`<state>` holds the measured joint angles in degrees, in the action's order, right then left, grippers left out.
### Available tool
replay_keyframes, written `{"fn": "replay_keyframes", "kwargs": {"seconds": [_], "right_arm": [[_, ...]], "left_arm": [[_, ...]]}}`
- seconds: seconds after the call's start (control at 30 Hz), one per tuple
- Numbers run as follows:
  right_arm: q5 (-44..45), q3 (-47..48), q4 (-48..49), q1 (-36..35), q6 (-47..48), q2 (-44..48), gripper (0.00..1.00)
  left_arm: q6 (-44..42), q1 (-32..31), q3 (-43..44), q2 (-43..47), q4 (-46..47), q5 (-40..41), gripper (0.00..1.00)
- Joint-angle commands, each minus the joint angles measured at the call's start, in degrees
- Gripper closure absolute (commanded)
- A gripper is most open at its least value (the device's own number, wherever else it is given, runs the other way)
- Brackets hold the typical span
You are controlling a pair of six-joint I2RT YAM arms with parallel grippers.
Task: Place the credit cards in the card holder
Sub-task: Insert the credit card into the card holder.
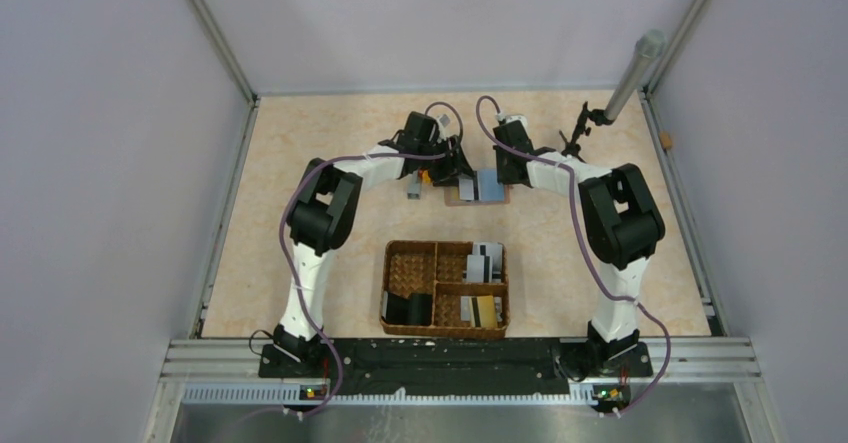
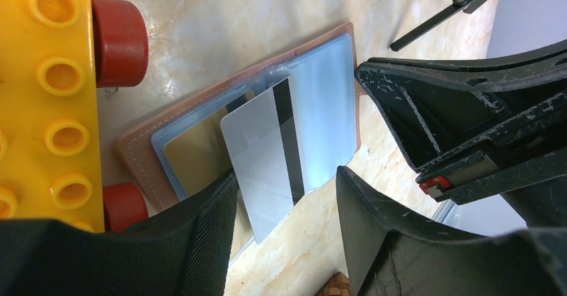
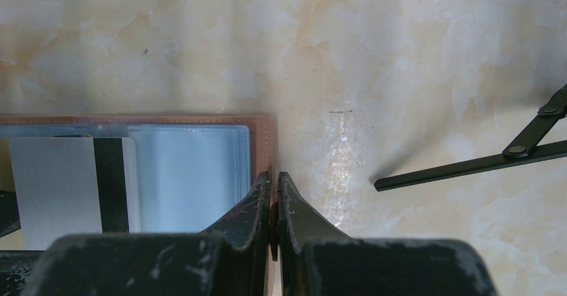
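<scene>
- The card holder (image 2: 321, 102) lies open and flat on the table (image 1: 300, 143), out past the middle and between the two grippers. Its brown stitched rim frames pale blue clear pockets.
- A silver card (image 2: 257, 156) with a black stripe lies nearly square on the holder. Its near end lies within the holder's edge, and a gold sheen shows in the pocket beside it.
- The left gripper (image 2: 286, 179) has its fingers spread wide, with the card's near end in the gap between them and no pinch on it.
- The right gripper (image 3: 274, 176) has its fingers pressed together, the tip at the holder's right rim. I cannot tell whether it nips the leather.
- A yellow studded brick (image 2: 47, 95) with red wheels (image 2: 120, 41) sits just beside the holder's left side.
- Nearer the arm bases stands a woven basket (image 1: 386, 285). More cards (image 1: 485, 261) fill its two right compartments, and a black block (image 1: 410, 309) sits in the near left one.
- The tabletop is beige with marble-like veining and a light gloss.
- A black stand (image 3: 468, 166) rests at the far right, with a grey pole (image 1: 634, 73) slanting above it.
- Plain lilac-grey walls (image 1: 100, 163) with metal corner posts close in three sides.
</scene>
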<state>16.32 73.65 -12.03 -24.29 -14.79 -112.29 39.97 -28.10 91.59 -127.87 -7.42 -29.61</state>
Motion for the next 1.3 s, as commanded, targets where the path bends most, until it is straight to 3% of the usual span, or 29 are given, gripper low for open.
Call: {"fn": "replay_keyframes", "kwargs": {"seconds": [0.0,0.43,0.8,1.27], "right_arm": [[-0.07,2.08,0.04,0.11,-0.54,0.94,1.0],[-0.17,1.99,0.13,0.13,-0.53,1.11,1.0],[0.13,1.63,0.02,0.12,-0.51,1.72,1.0],[0.08,1.54,0.09,0.12,-0.46,1.94,1.0]], "left_arm": [[0.87,-1.06,0.51,-0.05,-5.75,3.33,0.42],[3.31,-3.57,3.0,-1.61,-6.46,4.42,0.4],[-1.61,-3.49,4.52,0.38,-13.92,11.17,0.29],[-4.06,-3.63,4.68,2.19,-19.1,14.65,0.26]]}}
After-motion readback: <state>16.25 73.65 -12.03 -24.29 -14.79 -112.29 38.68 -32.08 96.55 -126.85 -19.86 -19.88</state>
